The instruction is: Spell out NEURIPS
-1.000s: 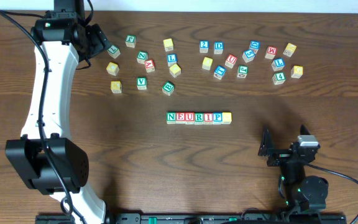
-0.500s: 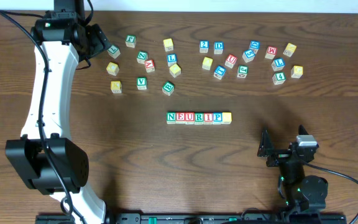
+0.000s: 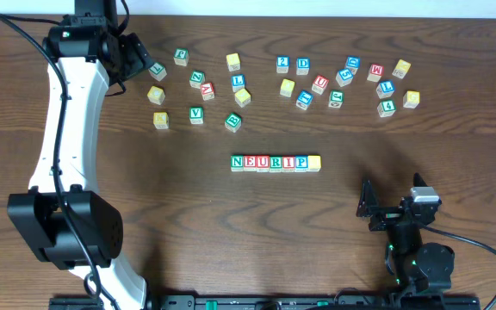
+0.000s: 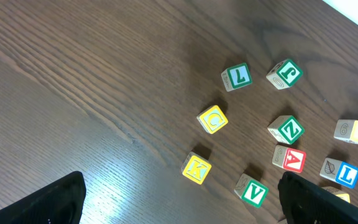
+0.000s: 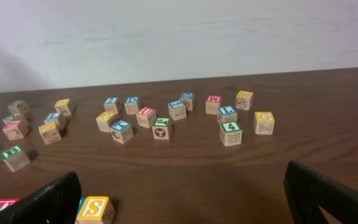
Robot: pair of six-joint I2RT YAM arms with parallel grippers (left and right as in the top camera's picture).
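Seven light-wood cubes stand touching in a row (image 3: 275, 162) at the table's middle, reading N, E, U, R, I, P and ending in a yellow-faced cube (image 3: 314, 162). In the right wrist view that yellow cube (image 5: 94, 210) shows an S at the bottom left. My left gripper (image 3: 130, 56) is open and empty at the far left, above loose cubes; in the left wrist view (image 4: 179, 199) its fingers frame the K cube (image 4: 196, 168) and V cube (image 4: 252, 190). My right gripper (image 3: 367, 207) is open and empty, near the front right edge.
Loose cubes lie in two groups along the back: a left one with L (image 3: 238, 83), V (image 3: 196, 114) and Z (image 3: 196, 78), and a right one with D (image 3: 303, 65), M (image 3: 375, 72) and 4 (image 3: 387, 107). A white wall (image 5: 179, 37) stands behind the table.
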